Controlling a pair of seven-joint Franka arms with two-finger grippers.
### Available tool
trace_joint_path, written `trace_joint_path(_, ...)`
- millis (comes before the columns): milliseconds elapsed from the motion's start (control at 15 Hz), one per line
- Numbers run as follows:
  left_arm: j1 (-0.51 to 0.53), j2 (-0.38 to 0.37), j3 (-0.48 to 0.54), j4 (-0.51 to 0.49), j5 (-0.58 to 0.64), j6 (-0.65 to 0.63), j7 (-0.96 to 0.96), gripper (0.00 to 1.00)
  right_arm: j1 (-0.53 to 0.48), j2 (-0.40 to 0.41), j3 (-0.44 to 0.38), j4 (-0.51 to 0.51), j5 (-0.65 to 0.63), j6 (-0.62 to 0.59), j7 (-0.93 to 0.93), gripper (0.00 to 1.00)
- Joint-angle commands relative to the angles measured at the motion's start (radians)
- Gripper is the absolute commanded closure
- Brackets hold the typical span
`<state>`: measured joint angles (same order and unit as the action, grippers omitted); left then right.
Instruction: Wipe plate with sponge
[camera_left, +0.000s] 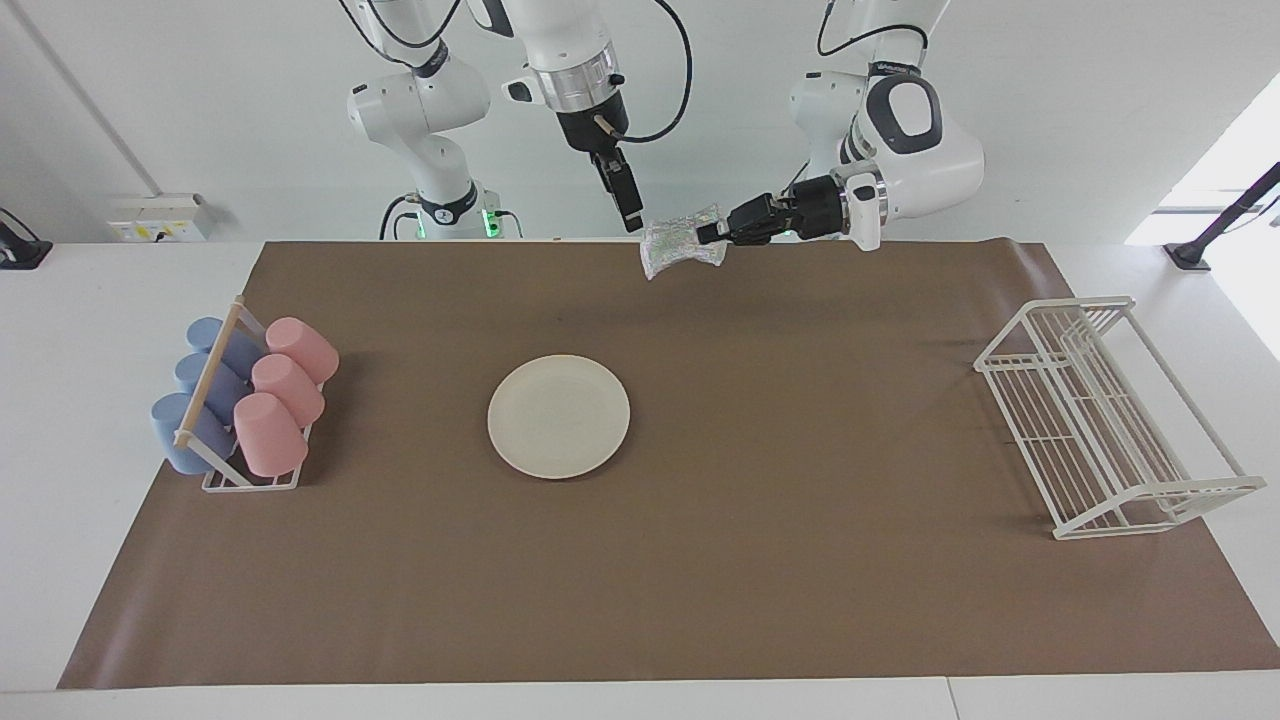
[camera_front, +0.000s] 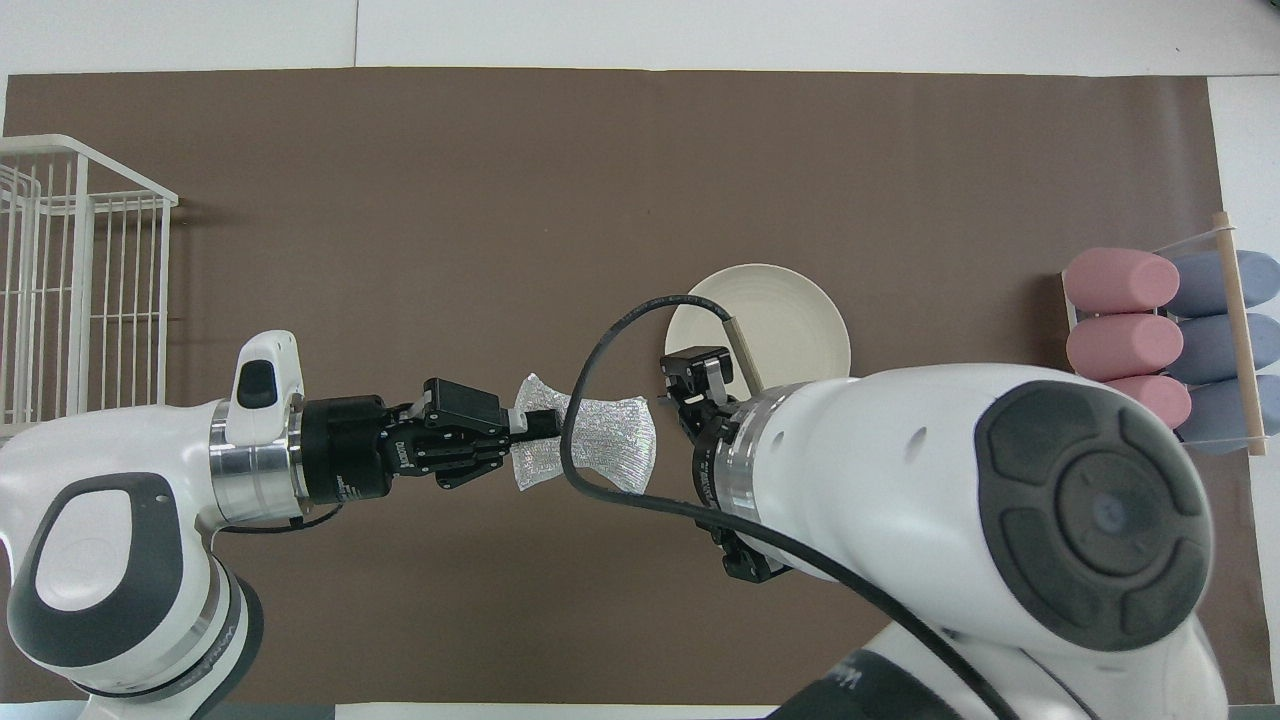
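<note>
Our left gripper (camera_left: 712, 234) pinches one end of the soft, light silvery mesh sponge (camera_left: 680, 241) aloft, while our right gripper (camera_left: 632, 215), jaws apart, should grasp its limp free end.

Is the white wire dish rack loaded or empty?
Empty. The white wire dish rack shows only bare bars in both views, and the round cream-white plate lies flat on the brown mat.

A brown mat (camera_left: 700, 560) covered the white table (camera_left: 70, 400). On it lay the plate (camera_left: 558, 416), a cup rack (camera_left: 245, 405) at the right arm's end, and a wire rack (camera_left: 1110, 420) at the left arm's end.
</note>
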<state>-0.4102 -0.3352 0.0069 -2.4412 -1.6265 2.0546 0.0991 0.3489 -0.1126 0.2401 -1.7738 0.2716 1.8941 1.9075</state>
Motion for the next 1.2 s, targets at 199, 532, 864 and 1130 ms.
trace_joint_path(199,-0.035,-0.067,0.016,-0.076,-0.072,0.036,0.059,1.00,0.036,-0.032,-0.001,-0.104,0.029,0.126,0.094,0.00)
trace_joint_path(532,-0.027,-0.068,0.021,-0.078,-0.072,0.010,0.062,1.00,0.079,-0.055,-0.001,-0.165,0.032,0.170,0.107,0.00)
trace_joint_path(864,-0.003,-0.070,0.021,-0.078,-0.070,-0.019,0.062,1.00,0.087,-0.064,-0.001,-0.202,0.031,0.201,0.104,0.00)
trace_joint_path(1130,-0.001,-0.070,0.022,-0.079,-0.069,-0.024,0.062,1.00,0.085,-0.073,-0.002,-0.222,0.031,0.215,0.094,0.28)
